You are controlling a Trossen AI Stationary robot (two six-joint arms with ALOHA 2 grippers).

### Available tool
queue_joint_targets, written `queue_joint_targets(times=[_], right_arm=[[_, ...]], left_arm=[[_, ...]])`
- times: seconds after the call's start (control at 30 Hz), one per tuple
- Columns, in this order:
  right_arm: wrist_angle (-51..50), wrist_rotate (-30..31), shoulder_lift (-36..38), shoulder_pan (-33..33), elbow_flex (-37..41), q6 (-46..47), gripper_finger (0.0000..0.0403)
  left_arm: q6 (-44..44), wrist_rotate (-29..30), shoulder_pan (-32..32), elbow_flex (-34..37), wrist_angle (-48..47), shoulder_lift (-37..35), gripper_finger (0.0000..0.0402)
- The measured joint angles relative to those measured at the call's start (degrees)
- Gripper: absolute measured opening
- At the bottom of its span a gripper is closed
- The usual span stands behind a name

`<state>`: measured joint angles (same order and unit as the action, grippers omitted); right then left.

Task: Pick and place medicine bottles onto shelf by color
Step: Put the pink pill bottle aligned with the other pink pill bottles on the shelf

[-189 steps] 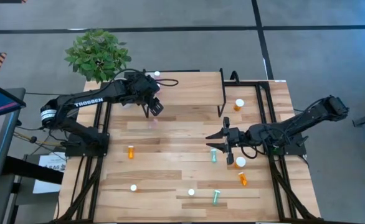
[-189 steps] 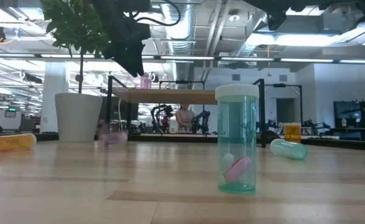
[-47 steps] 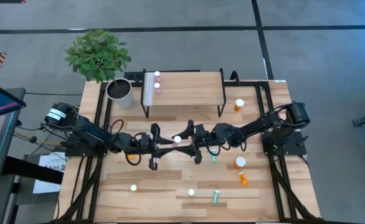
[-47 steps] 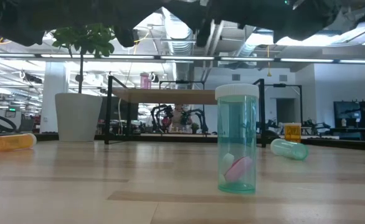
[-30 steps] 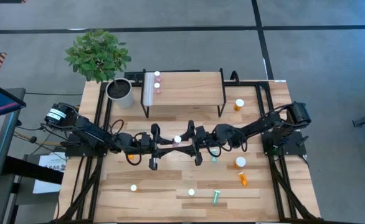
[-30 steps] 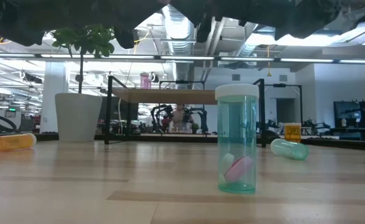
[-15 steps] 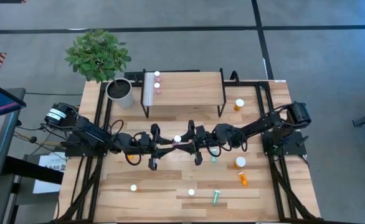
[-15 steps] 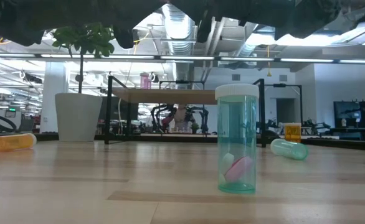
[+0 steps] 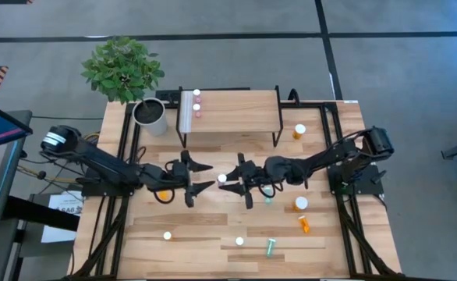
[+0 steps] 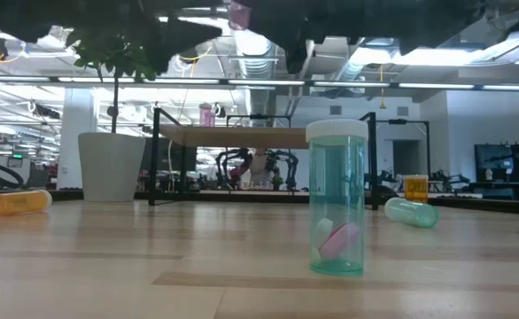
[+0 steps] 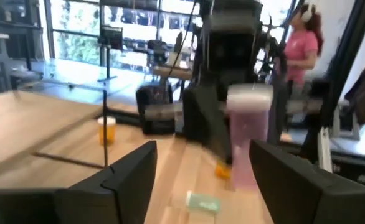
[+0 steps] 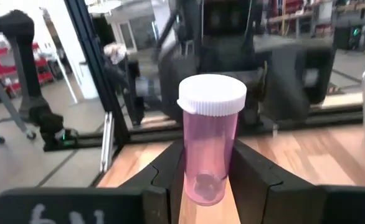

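Note:
A pink medicine bottle [image 12: 210,146] with a white cap stands upright in my right gripper [image 9: 227,178], high above the table's middle; it also shows at the top of the low view [image 10: 239,13]. Just to its left, my left gripper [image 9: 206,177] hangs open, and its fingers [image 11: 129,174] stand apart from the bottle [image 11: 248,140] and hold nothing. The shelf [image 9: 236,109] stands at the far edge and carries two small white-capped bottles [image 9: 196,103] near its left end. My right gripper pinches the lower part of the pink bottle's body [image 12: 195,177] between its two fingers [image 12: 251,177]. The fingers lie level and come from the table's right side. The bottle sits upright, cap up, lifted clear of the table.
Loose bottles lie about: an upright orange one [image 9: 299,131] right of the shelf, two orange [image 9: 300,204] at the near right, teal ones [image 9: 270,247] and white-capped ones [image 9: 167,235] near the front. A plant pot [image 9: 150,115] stands left of the shelf.
My left gripper has opened, let go of the pink bottle and drawn back toward the table's left edge. The bottle stays upright in my right gripper, which has moved in to the table's middle.

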<state>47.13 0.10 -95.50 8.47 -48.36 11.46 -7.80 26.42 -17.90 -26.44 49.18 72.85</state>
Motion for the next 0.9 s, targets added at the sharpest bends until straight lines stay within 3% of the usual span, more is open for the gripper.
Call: queue_joint_targets(times=[0.27,0.43,0.9], right_arm=[[-1.13,0.04,-0.2,-0.42,0.0,-0.35,0.0127],[-1.42,0.04,-0.2,-0.42,0.0,-0.81,0.0127],[-2.14,0.11,-0.2,-0.42,0.0,-0.89,0.0128]], left_arm=[[-1.31,-0.75,0.35,-0.54,0.24,-0.88,0.0255],[-2.93,-6.59,2.39,-3.84,-0.61,1.84,0.0255],[-5.59,-12.71,4.95,-8.41,-10.65,2.28,0.0264]])
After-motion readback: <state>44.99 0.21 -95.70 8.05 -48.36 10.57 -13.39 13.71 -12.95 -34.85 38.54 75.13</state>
